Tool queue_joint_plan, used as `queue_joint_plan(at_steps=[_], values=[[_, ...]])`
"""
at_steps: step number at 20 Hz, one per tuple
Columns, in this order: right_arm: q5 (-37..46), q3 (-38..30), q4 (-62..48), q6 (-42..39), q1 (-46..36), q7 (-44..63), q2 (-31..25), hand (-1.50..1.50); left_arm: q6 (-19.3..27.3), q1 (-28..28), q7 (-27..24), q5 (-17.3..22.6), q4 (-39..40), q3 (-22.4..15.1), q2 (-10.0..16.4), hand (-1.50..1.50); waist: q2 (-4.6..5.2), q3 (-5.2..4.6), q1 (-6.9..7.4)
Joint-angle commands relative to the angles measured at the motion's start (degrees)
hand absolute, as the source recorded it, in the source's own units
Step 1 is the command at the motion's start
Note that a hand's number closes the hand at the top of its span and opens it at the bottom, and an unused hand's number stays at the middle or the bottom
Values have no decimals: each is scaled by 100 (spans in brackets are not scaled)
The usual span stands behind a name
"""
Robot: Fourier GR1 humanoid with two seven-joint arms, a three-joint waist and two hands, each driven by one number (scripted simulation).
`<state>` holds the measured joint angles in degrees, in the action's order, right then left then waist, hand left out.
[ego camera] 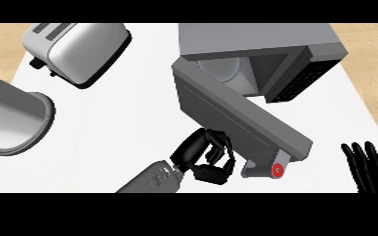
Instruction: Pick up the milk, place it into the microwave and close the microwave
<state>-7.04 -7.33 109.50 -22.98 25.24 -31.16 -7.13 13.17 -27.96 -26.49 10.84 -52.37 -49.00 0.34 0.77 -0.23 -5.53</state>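
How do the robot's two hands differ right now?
The left hand sits mid-counter beside the open microwave door, while the right hand shows at the view's right edge. The left hand's fingers are curled; the right hand's are straight, pointing up, resting. The left's grey forearm shows; the right's does not. Both hands are black.

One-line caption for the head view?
Left hand beside the open microwave door; right hand resting at the view's right edge.

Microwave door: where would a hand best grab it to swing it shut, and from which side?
Probably the grey handle at the door's free end, from the left, outer side: the hinge sits at the microwave's left corner, so that end swings farthest.
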Motion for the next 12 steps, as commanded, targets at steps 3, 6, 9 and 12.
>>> queue_joint_plan(at_steps=[3, 6, 9, 12], values=[[-419, 74, 693, -263, 86, 498, -185, -150, 512, -428, -211, 1028, -56, -452, -32, 150, 52, -14, -228], [-409, 256, 848, -335, 110, 579, -182, -150, 805, -569, -237, 1406, -191, -569, -32, 150, 76, -18, -386], [-331, 186, 889, -361, 19, 683, -355, -150, 1323, -804, -255, 1711, -309, -545, -32, 150, 88, -17, -452], [-410, 52, 1069, -409, -131, 833, -564, -150, 1835, -882, -328, 2018, -297, -435, -32, 150, 104, -22, -494]])
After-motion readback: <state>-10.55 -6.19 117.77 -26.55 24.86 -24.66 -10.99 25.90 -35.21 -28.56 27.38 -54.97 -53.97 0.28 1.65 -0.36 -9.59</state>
